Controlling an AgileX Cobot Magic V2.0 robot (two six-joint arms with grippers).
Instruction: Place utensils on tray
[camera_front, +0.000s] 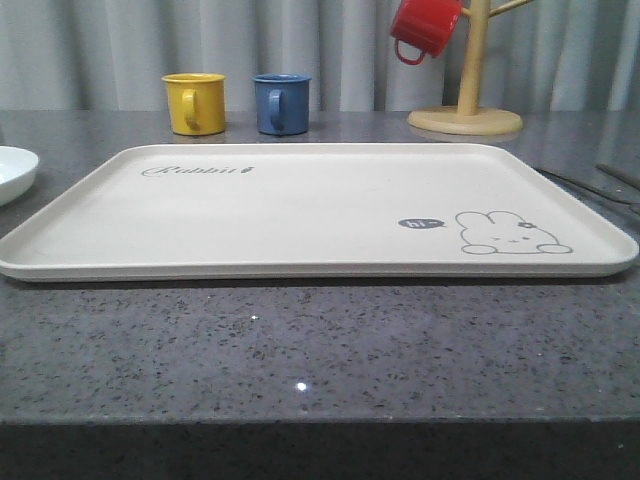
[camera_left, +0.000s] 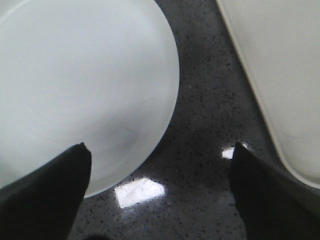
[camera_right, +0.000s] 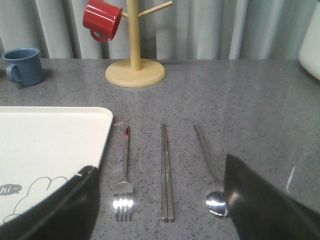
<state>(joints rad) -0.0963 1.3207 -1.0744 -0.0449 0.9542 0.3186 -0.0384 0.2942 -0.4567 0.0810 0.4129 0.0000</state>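
You're at the very start: tray (camera_front: 300, 215) bare, fork (camera_right: 124, 172), chopsticks (camera_right: 166, 172) and spoon (camera_right: 209, 167) on the worktop (camera_right: 240, 100) at its 3 o'clock, both claws (camera_right: 160, 200) wide and empty, so lower the left one astride the white plate's rim.

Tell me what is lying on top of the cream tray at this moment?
Nothing lies on the tray; only its printed rabbit and script show. The fork, chopsticks and spoon rest on the counter beside it. What is under the tray is hidden.
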